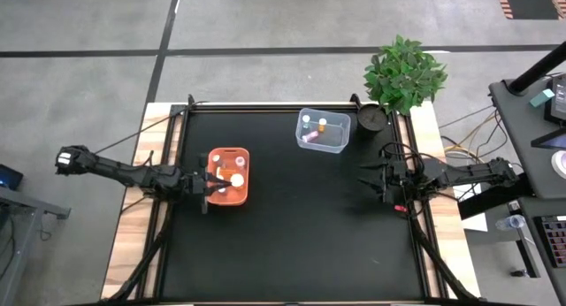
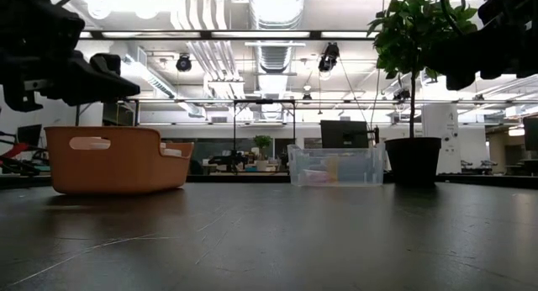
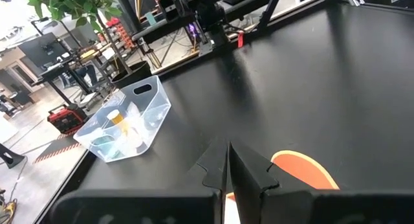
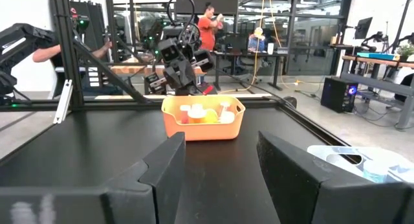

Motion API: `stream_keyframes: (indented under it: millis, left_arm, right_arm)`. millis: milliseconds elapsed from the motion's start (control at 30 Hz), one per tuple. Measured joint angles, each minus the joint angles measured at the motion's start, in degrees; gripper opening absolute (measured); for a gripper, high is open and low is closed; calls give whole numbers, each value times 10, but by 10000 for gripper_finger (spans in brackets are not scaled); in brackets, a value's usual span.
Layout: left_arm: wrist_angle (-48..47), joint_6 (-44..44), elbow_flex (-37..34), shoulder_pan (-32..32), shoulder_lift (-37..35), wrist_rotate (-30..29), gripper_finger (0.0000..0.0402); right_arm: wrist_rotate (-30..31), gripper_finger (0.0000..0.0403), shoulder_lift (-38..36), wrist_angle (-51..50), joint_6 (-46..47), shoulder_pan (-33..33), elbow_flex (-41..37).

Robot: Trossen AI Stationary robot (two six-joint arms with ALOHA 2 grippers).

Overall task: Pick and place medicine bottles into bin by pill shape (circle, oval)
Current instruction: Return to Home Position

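I see left gripper (image 1: 208, 184) pinched closed, empty; medicine bottles (image 1: 236, 177) just beyond fingertips, in orange bin (image 1: 228, 150). Right gripper (image 1: 373, 179) spread wide, empty.

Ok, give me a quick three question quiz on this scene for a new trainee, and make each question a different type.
1. Fill in the blank: the right claw's fingers stand ____.
2. Which one hangs by the orange bin: A the left claw, B the right claw, C neither?
3. True or false: loose bottles lie on the bare black table.

Key: 1 open; 2 A; 3 false.
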Motion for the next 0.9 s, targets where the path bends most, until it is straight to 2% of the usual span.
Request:
stream_keyframes:
  millis: [900]
  left_arm:
    - [0,0,0,0,53,0,1]
  right_arm:
    - [0,187,0,0,0,0,0]
